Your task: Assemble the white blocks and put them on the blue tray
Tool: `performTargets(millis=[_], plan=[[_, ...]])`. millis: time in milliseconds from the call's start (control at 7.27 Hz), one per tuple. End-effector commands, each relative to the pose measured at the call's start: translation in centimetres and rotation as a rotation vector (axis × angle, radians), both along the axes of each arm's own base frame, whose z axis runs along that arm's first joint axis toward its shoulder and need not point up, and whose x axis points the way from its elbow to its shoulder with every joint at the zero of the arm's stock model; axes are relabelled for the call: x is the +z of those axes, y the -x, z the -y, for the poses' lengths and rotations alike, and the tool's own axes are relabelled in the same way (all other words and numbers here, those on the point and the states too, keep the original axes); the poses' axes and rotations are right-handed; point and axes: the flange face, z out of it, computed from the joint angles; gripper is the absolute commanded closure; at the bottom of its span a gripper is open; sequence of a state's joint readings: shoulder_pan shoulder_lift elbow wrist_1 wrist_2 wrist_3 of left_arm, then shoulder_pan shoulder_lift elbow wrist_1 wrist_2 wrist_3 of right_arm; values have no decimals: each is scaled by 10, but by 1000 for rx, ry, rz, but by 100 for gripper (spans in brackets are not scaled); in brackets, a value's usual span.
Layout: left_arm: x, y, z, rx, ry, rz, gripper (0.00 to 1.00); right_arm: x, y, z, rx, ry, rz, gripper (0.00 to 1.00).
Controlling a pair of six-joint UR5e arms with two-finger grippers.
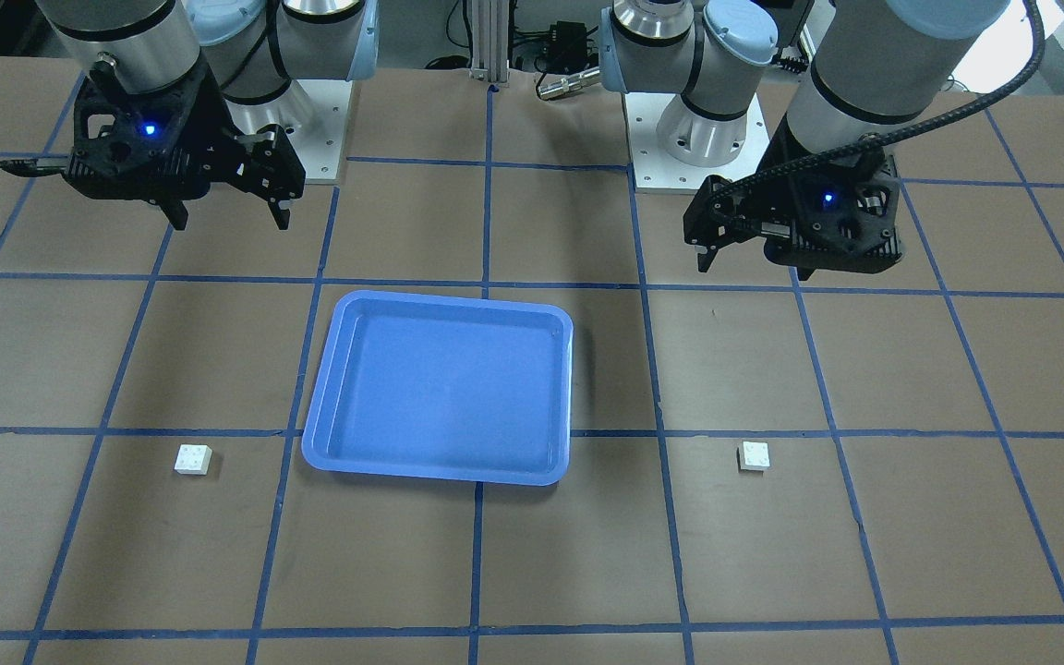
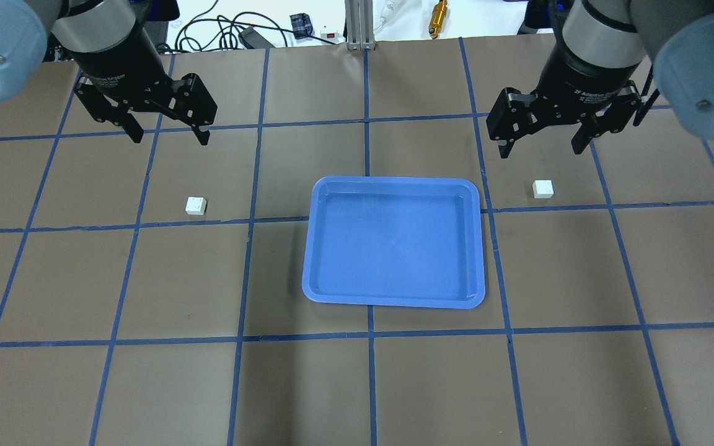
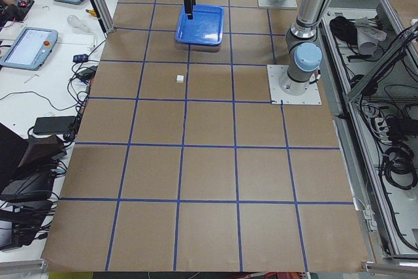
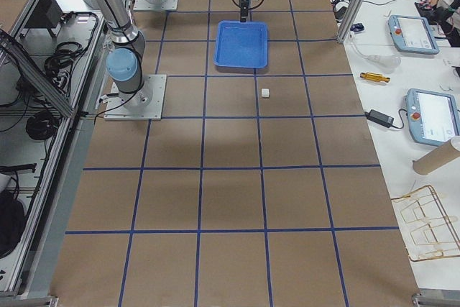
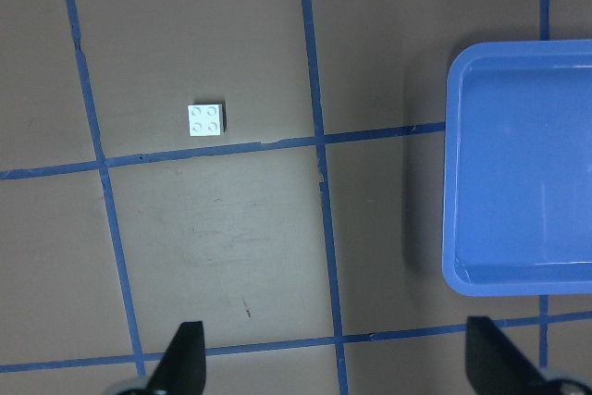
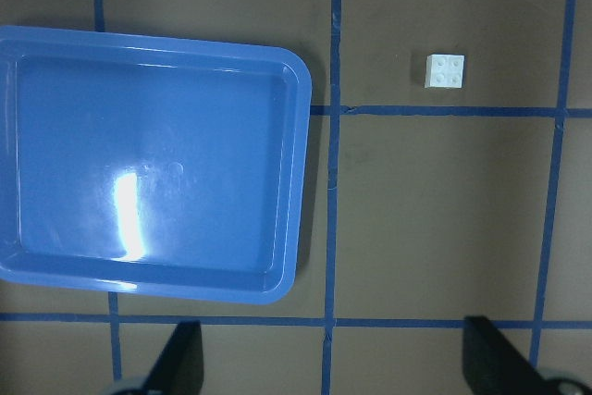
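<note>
Count of task items: white blocks, 2; blue tray, 1; grippers, 2.

**Tray.** One blue tray (image 2: 394, 183) is seen lying flat near the middle of the table (image 2: 394, 384). It sits across lines of the blue tape grid (image 2: 369, 334), with its long sides running across the robot's front.

**Blocks.**
- The left-side block (image 2: 195, 205) is found on the table to the robot's left of the tray, well apart from the rim and just beside a tape line. Four studs, facing up, are counted on it in the left wrist view.
- The right-side block (image 2: 543, 189) is found on the table to the robot's right of the tray, apart from the rim and also just beside a tape line. Four studs, facing up, are counted on it in the right wrist view.
- The two blocks are not joined. They are kept well apart, with the tray between them, and both rest on the table outside the tray.

**Grippers.**
- The left gripper (image 2: 171, 137) is held above the table, pointing down, with its two fingers spread wide. It is raised clear of the left-side block, and no contact is observed. In its wrist view the block is seen well off the line between the fingertips.
- The right gripper (image 2: 540, 150) is held likewise above the table, pointing down, with its two fingers spread wide. It is raised clear of the right-side block. The tray and that block are both seen in its wrist view, ahead of the fingertips.
</note>
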State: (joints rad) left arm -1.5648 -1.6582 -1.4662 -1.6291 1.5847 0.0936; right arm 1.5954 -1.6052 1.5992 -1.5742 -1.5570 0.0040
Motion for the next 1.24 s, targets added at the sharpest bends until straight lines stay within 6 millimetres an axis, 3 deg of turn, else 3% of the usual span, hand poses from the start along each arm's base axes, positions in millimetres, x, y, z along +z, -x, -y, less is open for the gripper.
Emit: performTargets(millis=[0,413,688,963,1101], plan=[[1,1,0,0,1,-6,0,2,0,-1,1,3,2,0],[1,0,-1,2,0,-8,0,1,-1,2,19,4,20,0],[-14,-9,9,1,-25,-15,0,0,1,5,254,25,26,0],[-35,-18,21,-17,-53,-13,0,-5,19,12,558,38,8,0],[-59,-38,35,-56,-47,-13,0,-5,45,19,678,43,9,0]])
